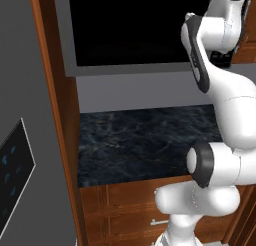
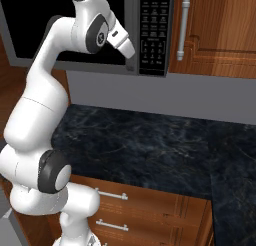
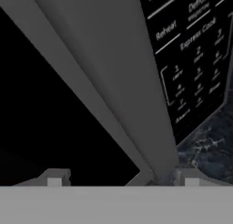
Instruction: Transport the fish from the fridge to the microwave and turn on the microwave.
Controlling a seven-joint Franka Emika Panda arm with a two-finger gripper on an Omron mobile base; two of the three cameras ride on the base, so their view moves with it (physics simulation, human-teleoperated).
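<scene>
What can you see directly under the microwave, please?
Under the microwave is a grey wall, then the dark marble counter. The robot arm hides the counter's left end.

View tilt: rolled, so the microwave (image 3: 113, 77) runs diagonally across the picture
Frame: a broad grey band slanting from upper left to lower right
Cavity: black area to the left of the frame, nothing discernible inside
Keypad (image 3: 193, 68): black panel at upper right, with white labels and a block of number keys
Worktop (image 3: 209, 150): dark marbled surface at lower right
Hand (image 3: 123, 180): two tips well apart, flanking the frame's lower end
</scene>
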